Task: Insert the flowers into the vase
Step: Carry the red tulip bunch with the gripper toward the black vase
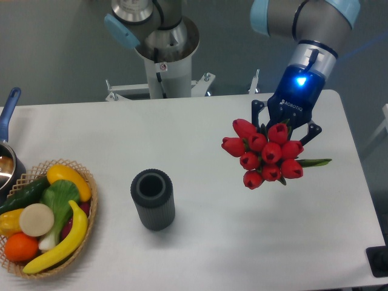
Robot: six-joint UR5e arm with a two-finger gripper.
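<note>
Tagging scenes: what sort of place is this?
Likely a robotics lab bench: a pedestal-mounted arm base, a plain white table, and staged props, a basket of toy produce and a vase.

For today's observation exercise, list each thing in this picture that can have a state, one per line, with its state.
flowers: held up over the table, not in the vase
vase: upright on the table, nothing visible in its open mouth
gripper: jaws shut on the flowers
wicker basket: filled with toy fruit and vegetables
pan: at the table's left edge, mostly out of frame
</note>
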